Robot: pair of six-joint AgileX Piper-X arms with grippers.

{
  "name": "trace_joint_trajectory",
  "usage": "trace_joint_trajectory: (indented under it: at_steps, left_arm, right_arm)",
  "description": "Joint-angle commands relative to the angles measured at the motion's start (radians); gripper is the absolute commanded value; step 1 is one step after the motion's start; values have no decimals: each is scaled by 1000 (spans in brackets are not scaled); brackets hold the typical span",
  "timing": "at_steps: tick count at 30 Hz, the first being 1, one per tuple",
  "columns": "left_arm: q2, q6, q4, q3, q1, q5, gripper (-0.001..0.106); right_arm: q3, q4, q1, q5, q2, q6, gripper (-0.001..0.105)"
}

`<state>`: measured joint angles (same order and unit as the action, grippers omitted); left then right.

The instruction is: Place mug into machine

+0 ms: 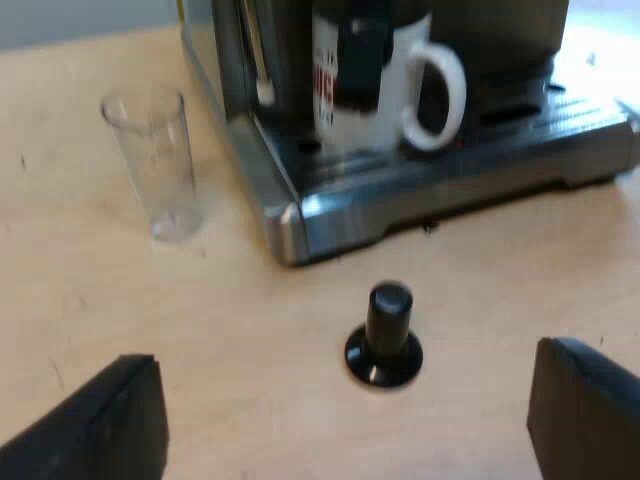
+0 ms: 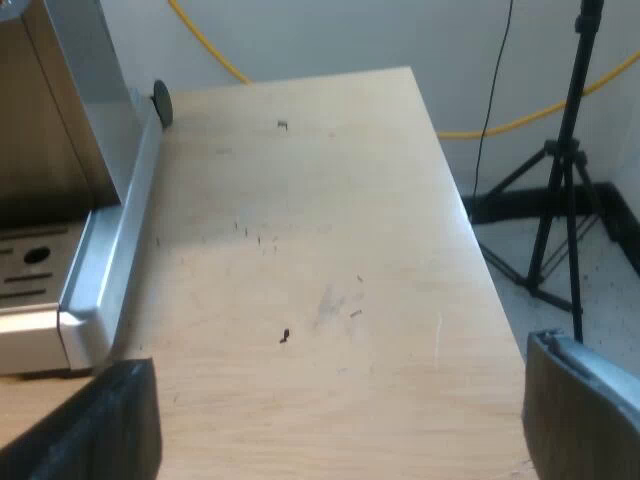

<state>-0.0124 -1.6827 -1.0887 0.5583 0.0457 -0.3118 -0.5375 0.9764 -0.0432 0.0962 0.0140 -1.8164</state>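
1. The mug [image 1: 375,128] is seen standing upright on the drip tray of the espresso machine [image 1: 420,190].
2. On the pale wooden table [image 1: 250,400], a black-knobbed tamper [image 1: 385,335] is planted near the machine's base, and a measuring glass [image 1: 160,165] stands beside it.
3. The left gripper [image 1: 340,440] is held wide apart over the tamper, with nothing grasped.
4. The right gripper [image 2: 340,420] is spread wide and empty too.
5. Past the table's edge, a speckled floor [image 2: 600,290], a black tripod [image 2: 560,200] and a yellow cable [image 2: 210,50] are shown.
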Motion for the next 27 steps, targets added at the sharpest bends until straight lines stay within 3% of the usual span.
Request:
trace_joint_trajectory:
  at_steps: [1,27]
  left_arm:
    - [-139,5,27,-24,1,6,86]
    - [-139,5,35,-27,1,3,86]
  right_arm:
    - [16,-5,3,-7,39,-2,87]
    - [40,-6,3,-4,39,25,87]
